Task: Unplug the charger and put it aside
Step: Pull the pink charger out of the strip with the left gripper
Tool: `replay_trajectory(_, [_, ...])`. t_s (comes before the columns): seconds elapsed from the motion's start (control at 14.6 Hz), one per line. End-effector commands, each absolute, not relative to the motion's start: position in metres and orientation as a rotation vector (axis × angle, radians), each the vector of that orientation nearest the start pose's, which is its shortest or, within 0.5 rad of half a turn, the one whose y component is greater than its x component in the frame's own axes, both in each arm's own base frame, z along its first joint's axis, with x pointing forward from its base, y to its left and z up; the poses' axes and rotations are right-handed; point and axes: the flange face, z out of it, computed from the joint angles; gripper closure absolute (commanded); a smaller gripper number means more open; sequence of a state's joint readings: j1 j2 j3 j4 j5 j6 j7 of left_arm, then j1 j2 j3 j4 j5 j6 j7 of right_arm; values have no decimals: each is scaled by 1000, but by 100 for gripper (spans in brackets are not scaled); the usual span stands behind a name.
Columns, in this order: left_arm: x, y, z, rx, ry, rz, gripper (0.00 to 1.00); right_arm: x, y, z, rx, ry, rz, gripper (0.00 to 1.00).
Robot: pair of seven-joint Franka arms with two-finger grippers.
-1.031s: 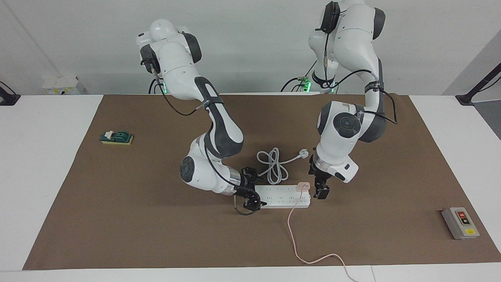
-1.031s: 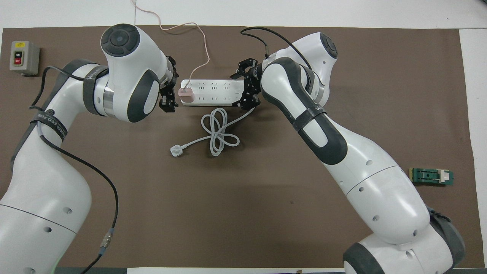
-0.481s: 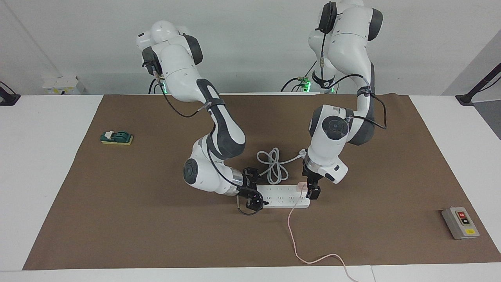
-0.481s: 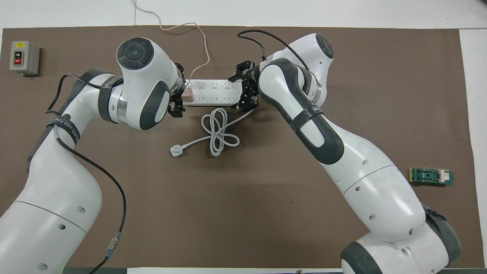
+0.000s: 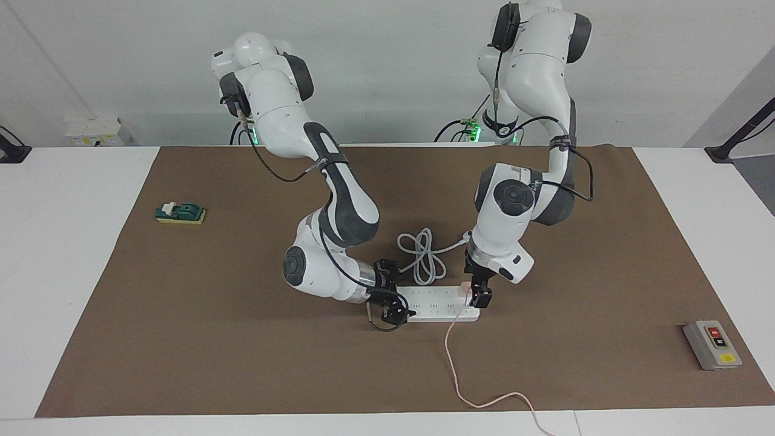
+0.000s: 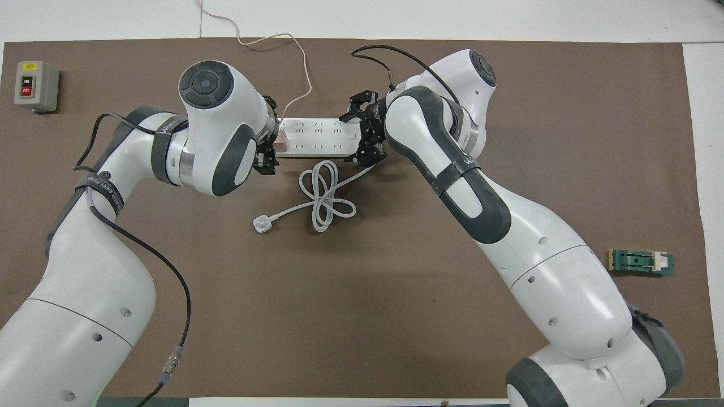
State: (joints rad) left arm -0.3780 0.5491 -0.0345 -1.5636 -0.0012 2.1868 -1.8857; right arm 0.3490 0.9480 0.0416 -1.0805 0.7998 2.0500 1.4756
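The left gripper [image 5: 480, 295] hangs fingers-down at the charger [image 5: 465, 287], a small pale pink cube plugged into the white power strip [image 5: 437, 304] at the strip's end toward the left arm's side of the worktop [image 5: 54, 254]; whether its fingers have closed on the cube cannot be told, since the wrist hides them from above and the facing view shows only dark fingers right beside the pink body. In the overhead view just a sliver of the charger [image 6: 281, 142] shows past the left arm's wrist. The right gripper [image 5: 390, 306] sits low at the other end of the power strip [image 6: 317, 137], its fingers spread to either side of that end so the strip's body lies between them; whether they press on it cannot be told. The charger's thin pink cable [image 5: 453, 363] runs away from the strip, farther from the robots than the strip, curving to the worktop's edge and off it. The strip's thick white cord [image 5: 422, 254] lies coiled nearer to the robots than the strip, ending in a white plug [image 6: 261, 224]. Well apart from the strip, a grey switch box [image 5: 712, 344] with red and yellow marks rests toward the left arm's end, and a small green block [image 5: 180, 212] lies toward the right arm's end.
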Motion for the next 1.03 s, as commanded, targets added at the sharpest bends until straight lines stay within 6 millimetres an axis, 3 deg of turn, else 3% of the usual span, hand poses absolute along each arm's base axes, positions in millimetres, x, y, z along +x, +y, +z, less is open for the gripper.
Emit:
replay_trajectory(0.0, [638, -281, 332, -2372, -2168, -66, 74, 724, 323, 258, -1921, 1713, 749, 0])
replay_trajectory(0.14, [638, -281, 333, -2377, -2163, -71, 100, 726, 323, 262, -1919, 1706, 739, 0])
replay_trajectory(0.34, [639, -280, 334, -2381, -2169, -76, 100, 729, 319, 257, -1922, 1716, 718, 0])
replay_trajectory(0.69, [640, -279, 333, -2381, -2169, -76, 100, 725, 329, 253, -1953, 1699, 670, 0])
replay_trajectory(0.76, [640, -279, 333, -2381, -2169, -76, 100, 725, 328, 253, -1952, 1699, 667, 10])
replay_trajectory(0.82, [640, -279, 333, -2381, -2169, -76, 100, 725, 329, 252, -1951, 1700, 663, 30])
replay_trajectory(0.96, [639, -280, 333, -2382, -2167, -76, 100, 725, 328, 251, -1950, 1700, 658, 40])
